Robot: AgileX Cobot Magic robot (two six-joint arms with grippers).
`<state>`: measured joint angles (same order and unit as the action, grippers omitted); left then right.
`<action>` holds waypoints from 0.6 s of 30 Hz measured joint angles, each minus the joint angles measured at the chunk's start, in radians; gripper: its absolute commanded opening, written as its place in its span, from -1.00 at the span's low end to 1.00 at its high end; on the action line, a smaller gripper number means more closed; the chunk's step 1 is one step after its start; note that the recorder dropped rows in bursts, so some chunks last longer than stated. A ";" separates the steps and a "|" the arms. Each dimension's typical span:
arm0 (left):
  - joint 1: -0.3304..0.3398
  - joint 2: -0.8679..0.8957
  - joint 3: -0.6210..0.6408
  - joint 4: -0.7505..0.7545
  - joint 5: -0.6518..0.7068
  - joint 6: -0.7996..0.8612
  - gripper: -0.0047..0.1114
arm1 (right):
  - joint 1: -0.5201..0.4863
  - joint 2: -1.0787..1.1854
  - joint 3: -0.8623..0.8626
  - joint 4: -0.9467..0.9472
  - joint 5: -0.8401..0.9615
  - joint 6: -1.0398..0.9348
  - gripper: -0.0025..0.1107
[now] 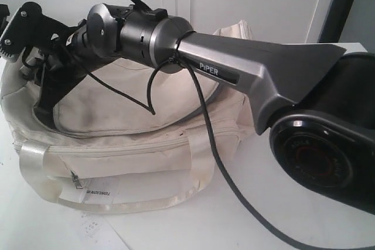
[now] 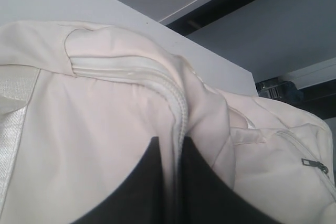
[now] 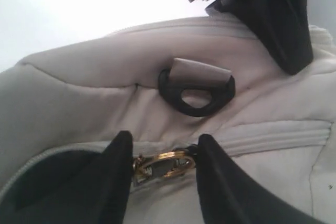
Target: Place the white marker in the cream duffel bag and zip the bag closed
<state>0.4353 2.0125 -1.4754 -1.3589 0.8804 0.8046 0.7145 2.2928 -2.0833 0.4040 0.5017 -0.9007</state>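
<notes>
My right claw (image 3: 165, 145): clamped end to end on the brass zipper pull (image 3: 164, 165), ready to drag | beside it: dark lining (image 3: 52, 187) shows, zip not yet closed | beyond: black D-ring (image 3: 197, 95) on the cream duffel bag (image 3: 79, 82) | my left claw (image 2: 170, 142): pinching the bag's zipper seam, I judge as a brace | white marker: unseen, presumably inside
</notes>
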 measured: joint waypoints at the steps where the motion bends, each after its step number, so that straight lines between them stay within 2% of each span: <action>1: 0.000 0.000 0.000 0.000 0.004 0.000 -0.92 | 0.000 -0.002 0.000 0.018 0.014 0.003 -0.96; 9: 0.000 0.000 0.000 -0.006 0.016 0.000 -0.92 | -0.006 -0.026 0.000 0.091 0.112 -0.002 -0.96; 18: 0.000 0.000 0.000 -0.018 0.012 -0.011 -0.92 | -0.006 -0.051 0.000 0.094 0.207 0.106 -0.96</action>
<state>0.4353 2.0125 -1.4754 -1.3769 0.8923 0.7934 0.7083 2.2417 -2.0833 0.4980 0.7083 -0.7943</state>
